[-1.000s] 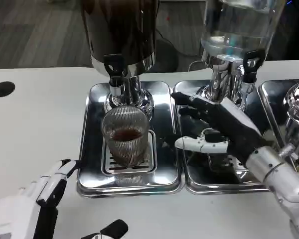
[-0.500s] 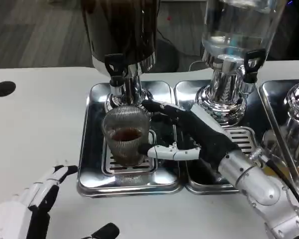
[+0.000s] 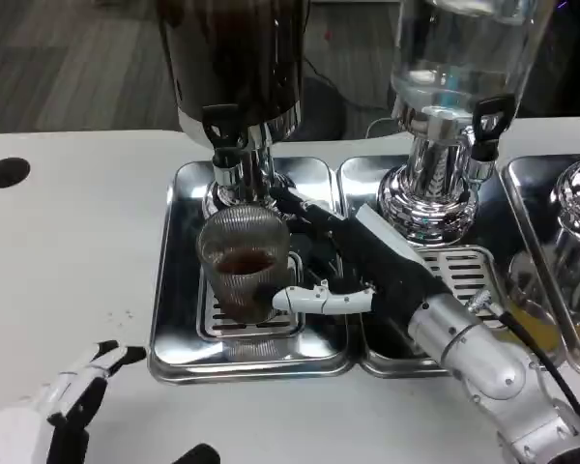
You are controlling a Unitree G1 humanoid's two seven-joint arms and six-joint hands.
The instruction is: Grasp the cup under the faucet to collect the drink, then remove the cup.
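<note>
Head view: a ribbed glass cup, partly filled with dark drink, stands on the drain grate of a steel tray, directly under the black-handled faucet of a dark dispenser. The right hand reaches in from the right, its fingers spread open at the cup's side, not yet closed on it. The left hand hovers above the white surface, fingers apart, holding nothing.

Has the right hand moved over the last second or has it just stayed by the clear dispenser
Yes. The right hand has moved left from the clear dispenser's base to the ribbed cup under the dark dispenser's faucet; its fingers now flank the cup.
</note>
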